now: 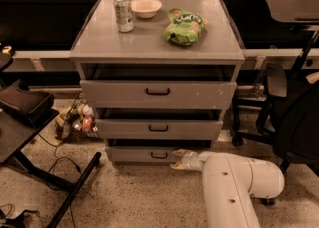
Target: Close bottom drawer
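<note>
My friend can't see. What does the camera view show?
The gripper on a white arm is at the front of the bottom drawer, which sticks out of a grey cabinet. On top are a can, a bowl and a green bag.

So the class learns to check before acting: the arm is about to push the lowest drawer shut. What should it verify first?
1. Lowest plain grey drawer juts out and needs closing: ok.
2. Cream gripper level with its front panel, right of the small black loop handle: ok.
3. Gripper touching the panel: cannot tell.
4. Drawer's inside free of obstructions: cannot tell, hidden.
</note>
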Motion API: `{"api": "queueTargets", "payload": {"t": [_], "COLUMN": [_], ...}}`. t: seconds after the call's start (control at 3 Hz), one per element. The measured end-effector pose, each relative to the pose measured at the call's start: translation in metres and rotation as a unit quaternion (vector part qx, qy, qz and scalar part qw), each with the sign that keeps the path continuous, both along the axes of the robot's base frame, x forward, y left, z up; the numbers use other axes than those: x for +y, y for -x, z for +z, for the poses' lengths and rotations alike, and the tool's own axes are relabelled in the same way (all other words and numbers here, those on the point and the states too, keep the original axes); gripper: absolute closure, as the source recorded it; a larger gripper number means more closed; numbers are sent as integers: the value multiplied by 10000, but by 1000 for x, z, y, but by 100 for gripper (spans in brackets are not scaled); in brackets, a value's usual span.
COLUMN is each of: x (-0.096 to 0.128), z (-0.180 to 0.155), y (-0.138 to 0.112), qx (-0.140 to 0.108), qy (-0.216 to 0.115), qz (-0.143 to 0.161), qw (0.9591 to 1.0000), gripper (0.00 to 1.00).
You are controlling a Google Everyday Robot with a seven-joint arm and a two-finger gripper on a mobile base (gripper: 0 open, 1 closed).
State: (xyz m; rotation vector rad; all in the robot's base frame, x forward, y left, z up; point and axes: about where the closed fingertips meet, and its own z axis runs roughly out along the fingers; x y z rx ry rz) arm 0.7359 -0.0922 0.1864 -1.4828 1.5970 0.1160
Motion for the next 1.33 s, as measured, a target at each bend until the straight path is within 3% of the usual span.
{"api": "queueTargets", "payload": {"t": [0.33,0.67,1.0,1.33], "x": [-26,-44,-56,-67], "z": [31,89,138,191], "y": [5,13,27,38], "qx": [-187,-332,-137,150], "qy": [359,1036,1802,2477], "qz": [-104,-109,-87,-156], "qw": [9991,9940,9835,9686], "gripper": [64,87,100,100]}}
